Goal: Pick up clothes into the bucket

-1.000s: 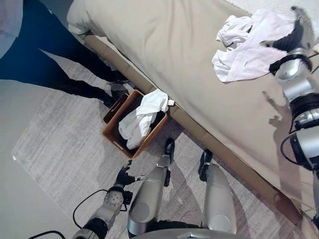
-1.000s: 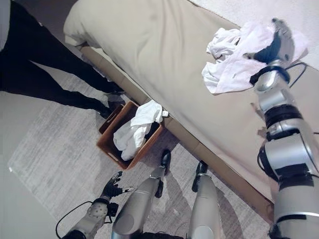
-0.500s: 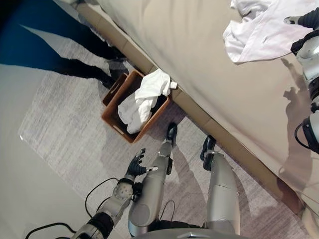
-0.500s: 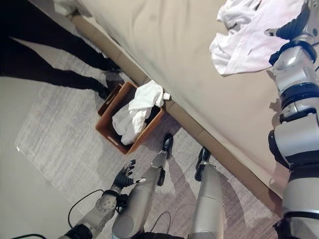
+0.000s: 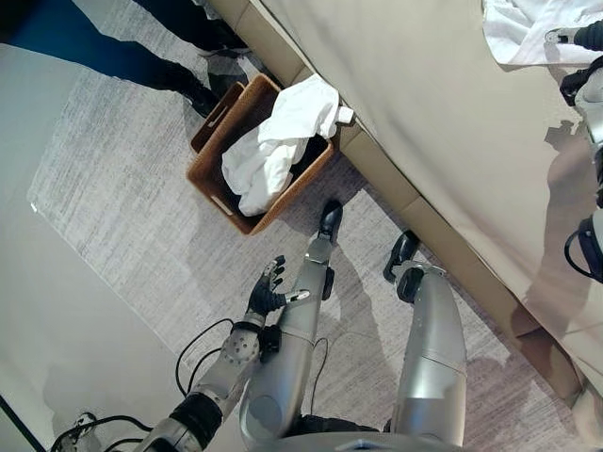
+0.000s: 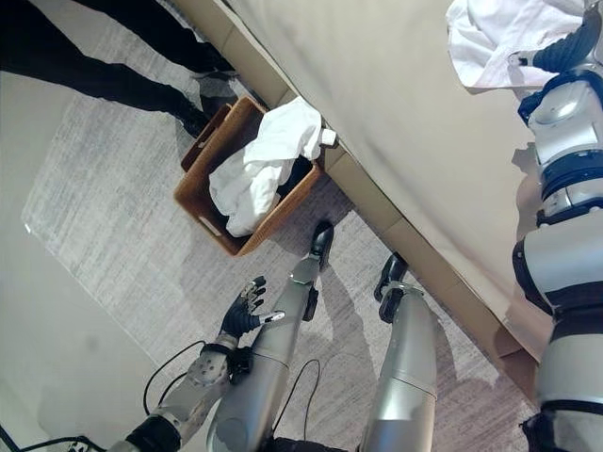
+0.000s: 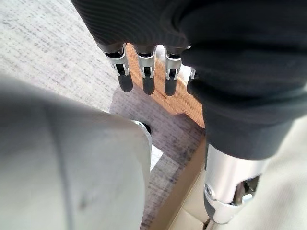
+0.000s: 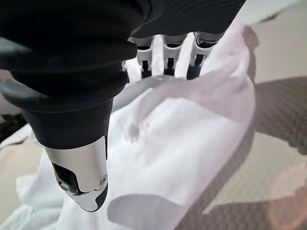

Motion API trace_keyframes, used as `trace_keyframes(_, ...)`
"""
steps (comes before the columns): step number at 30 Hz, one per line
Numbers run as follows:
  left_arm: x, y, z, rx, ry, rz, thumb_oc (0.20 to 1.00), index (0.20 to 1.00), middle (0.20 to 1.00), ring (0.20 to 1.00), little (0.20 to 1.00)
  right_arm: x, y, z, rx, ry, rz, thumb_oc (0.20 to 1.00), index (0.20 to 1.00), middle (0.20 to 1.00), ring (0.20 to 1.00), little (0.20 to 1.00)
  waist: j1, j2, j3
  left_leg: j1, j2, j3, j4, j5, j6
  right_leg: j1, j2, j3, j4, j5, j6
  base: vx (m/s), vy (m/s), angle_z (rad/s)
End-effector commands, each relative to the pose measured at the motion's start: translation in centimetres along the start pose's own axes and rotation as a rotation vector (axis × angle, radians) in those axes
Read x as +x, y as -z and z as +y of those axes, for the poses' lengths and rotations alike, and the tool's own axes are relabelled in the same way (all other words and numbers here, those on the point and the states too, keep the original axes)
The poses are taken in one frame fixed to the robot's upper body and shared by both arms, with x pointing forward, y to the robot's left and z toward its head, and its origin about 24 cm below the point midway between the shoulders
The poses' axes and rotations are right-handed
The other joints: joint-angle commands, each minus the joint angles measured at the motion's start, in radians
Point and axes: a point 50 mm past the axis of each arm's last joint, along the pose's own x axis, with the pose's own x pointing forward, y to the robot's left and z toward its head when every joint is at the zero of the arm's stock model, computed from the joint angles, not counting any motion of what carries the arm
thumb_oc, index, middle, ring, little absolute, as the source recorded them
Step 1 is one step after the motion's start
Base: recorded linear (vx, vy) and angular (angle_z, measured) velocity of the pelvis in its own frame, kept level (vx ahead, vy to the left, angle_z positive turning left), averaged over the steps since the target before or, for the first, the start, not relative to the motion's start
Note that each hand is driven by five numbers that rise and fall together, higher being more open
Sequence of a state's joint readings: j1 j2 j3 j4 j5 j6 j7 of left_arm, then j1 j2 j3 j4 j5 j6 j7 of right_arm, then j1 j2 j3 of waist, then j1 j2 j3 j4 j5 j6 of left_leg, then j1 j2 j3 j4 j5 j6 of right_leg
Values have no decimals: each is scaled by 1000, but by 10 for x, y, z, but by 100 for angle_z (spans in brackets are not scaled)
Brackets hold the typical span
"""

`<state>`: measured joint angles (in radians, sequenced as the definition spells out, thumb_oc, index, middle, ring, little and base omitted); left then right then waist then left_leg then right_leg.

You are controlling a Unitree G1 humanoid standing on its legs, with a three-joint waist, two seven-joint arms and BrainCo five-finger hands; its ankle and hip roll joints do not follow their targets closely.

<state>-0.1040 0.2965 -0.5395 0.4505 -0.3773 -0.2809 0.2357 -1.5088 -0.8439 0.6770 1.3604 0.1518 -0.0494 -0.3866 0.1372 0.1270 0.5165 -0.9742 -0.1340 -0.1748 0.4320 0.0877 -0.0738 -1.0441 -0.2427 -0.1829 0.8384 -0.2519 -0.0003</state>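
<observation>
Bed (image 5: pixel 443 104) fills the upper right of the frame, and the whole scene has slid since a second ago: the head camera has swung, so the basket now sits higher and the white garment nearer the top right corner, with no sign that the things themselves moved. Rug (image 5: pixel 113 207) spreads across the lower left, with a person's dark legs (image 5: pixel 170 66) at the upper left. Wicker basket (image 5: pixel 212 160), the bucket of the task, stands on the rug against the bed's side, already heaped with white clothes (image 5: pixel 278 141). On the bed, the white garment (image 6: pixel 490 42) lies crumpled under the right hand (image 6: pixel 565 47), whose fingers (image 8: pixel 165 60) reach toward the cloth, still above it and not yet curled round it. Left hand (image 5: pixel 267 290) hangs low over the rug, fingers spread and empty. My reading: the grasp on the garment is still to come.
</observation>
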Motion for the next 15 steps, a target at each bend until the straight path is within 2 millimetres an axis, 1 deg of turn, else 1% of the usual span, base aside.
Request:
trace_keyframes(1,-13,14,9,8,-16,53,1000,1000,1000,1000,1000,8,6,-30,11,23,-15,1000,1000,1000,1000,1000,28,-24,3,-8,-1,-9,138,-164,25,23,-23,59,-22,14,73,8,2,10)
trace_keyframes(5,-13,12,7,1,-1,45,1000,1000,1000,1000,1000,8,10,-29,34,-11,7,1000,1000,1000,1000,1000,31,-22,3,-14,-9,-8,138,-163,28,20,-30,54,-19,11,69,-1,13,11)
trace_keyframes(6,-12,12,8,3,3,47,1000,1000,1000,1000,1000,7,16,-30,43,-29,25,1000,1000,1000,1000,1000,35,-19,3,-15,-14,-8,135,-161,29,16,-35,57,-17,10,68,-11,26,9)
trace_keyframes(8,-12,12,8,2,11,52,1000,1000,1000,1000,1000,7,18,-31,40,-55,28,1000,1000,1000,1000,1000,35,-20,3,-20,-17,-8,139,-161,31,13,-37,60,-16,9,66,-14,31,10)
trace_keyframes(9,-12,12,9,1,11,52,1000,1000,1000,1000,1000,7,17,-31,46,-64,24,746,746,746,746,746,35,-21,3,-20,-17,-6,138,-160,32,12,-37,61,-17,9,66,-11,29,8)
trace_keyframes(10,-12,12,9,1,11,51,1000,1000,1000,1000,1000,7,19,-30,53,-74,24,520,520,520,520,520,34,-23,3,-23,-19,-5,142,-161,33,10,-38,62,-17,10,65,-11,31,5)
trace_keyframes(11,-12,12,9,0,14,52,1000,1000,1000,1000,1000,7,19,-29,52,-78,23,253,253,253,253,253,34,-24,3,-26,-20,-4,146,-162,34,8,-40,63,-16,11,65,0,0,0)
trace_keyframes(12,-12,11,9,-1,16,48,1000,1000,1000,1000,1000,6,19,-29,47,-79,20,200,200,200,200,200,34,-24,3,-26,-22,-3,148,-163,35,7,-41,64,-15,11,65,0,0,0)
trace_keyframes(15,-10,8,9,1,14,37,1000,1000,1000,1000,1000,5,19,-26,54,-84,6,200,200,200,200,200,31,-25,3,-28,-27,3,155,-165,38,5,-45,69,-13,14,65,-14,24,-1)
